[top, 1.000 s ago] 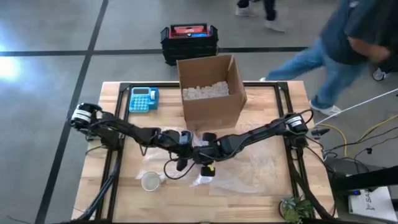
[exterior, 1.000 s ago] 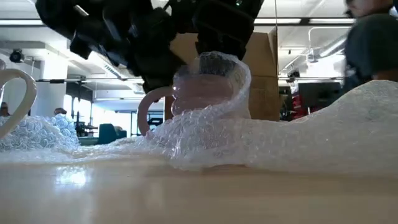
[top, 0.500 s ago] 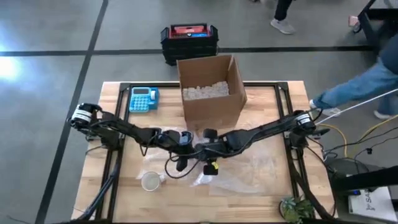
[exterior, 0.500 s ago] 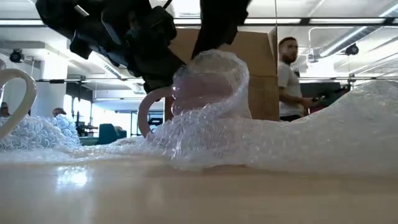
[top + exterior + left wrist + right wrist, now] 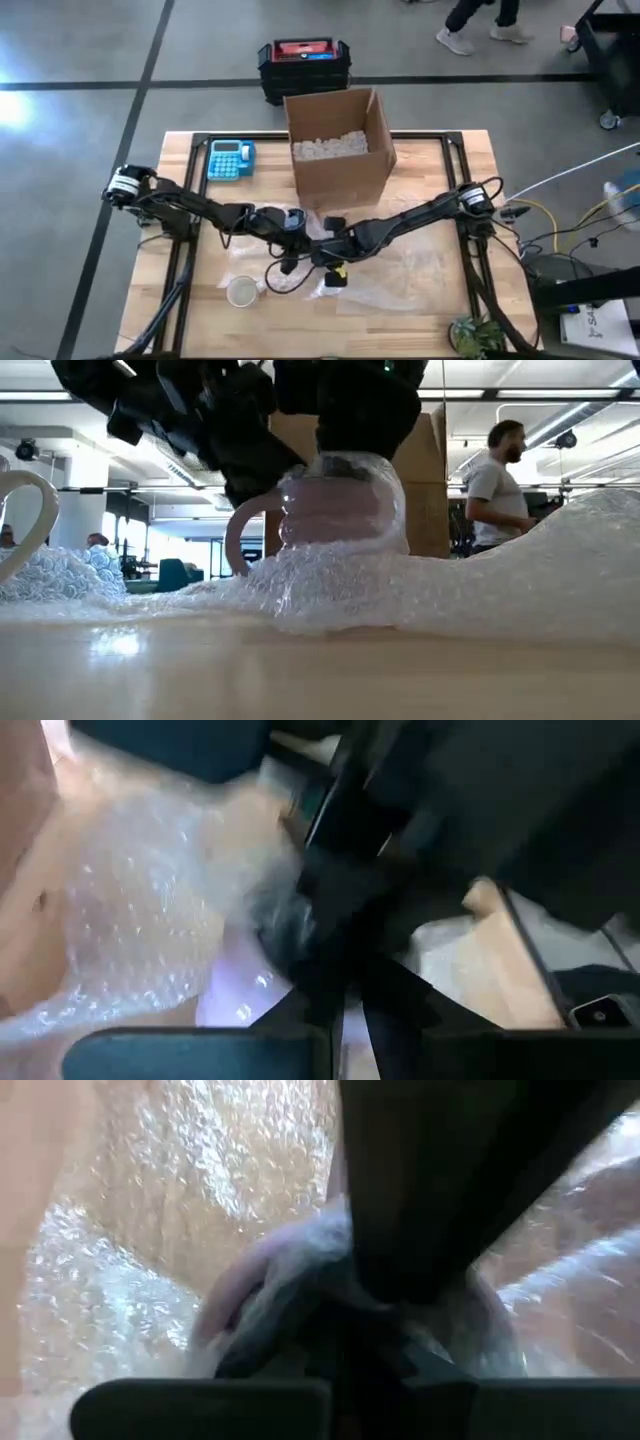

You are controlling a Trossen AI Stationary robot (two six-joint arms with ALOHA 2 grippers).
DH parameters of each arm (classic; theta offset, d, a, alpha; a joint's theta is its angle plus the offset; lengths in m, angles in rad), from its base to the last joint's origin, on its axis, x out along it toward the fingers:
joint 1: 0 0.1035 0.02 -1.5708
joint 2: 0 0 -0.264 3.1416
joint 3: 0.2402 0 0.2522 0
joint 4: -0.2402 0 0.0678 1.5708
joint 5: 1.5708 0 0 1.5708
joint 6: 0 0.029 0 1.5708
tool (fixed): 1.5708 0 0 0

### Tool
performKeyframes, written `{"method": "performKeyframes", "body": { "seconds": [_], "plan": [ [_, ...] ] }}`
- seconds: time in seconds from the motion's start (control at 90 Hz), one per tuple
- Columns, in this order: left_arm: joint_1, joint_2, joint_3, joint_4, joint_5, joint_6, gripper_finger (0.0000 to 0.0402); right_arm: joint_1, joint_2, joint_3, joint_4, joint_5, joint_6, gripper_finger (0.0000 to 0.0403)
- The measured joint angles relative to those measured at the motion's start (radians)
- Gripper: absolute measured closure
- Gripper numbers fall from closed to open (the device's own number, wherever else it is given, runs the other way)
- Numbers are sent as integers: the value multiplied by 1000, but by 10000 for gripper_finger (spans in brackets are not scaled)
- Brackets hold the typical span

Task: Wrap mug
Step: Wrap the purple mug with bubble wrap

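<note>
Pressing bubble wrap (image 5: 470, 585) onto the mug (image 5: 335, 510), the right gripper (image 5: 333, 268) seems closed on it; left gripper (image 5: 287, 258) unclear. Wrap may spring loose if released.

Both arms are dark, slim, many-jointed links. The left arm (image 5: 200, 208) carries a pale silver collar with a black band at its outer joint, and the right arm (image 5: 420, 215) has a matching one. A blue-lit patch shows near the left wrist, a small yellow tag under the right wrist, and thin black cables trail along both
</note>
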Motion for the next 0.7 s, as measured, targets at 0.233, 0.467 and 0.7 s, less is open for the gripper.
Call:
{"method": "performKeyframes", "body": {
  "seconds": [0.233,0.467,0.7],
  "plan": [
    [0,14,0,3,-4,3,380,-1,-28,38,-8,-2,-3,403],
    [0,82,3,16,-7,-5,380,-2,-62,178,-260,7,-5,403],
    [0,87,4,20,-7,-5,381,-9,-67,200,-375,234,0,403]
  ]
}}
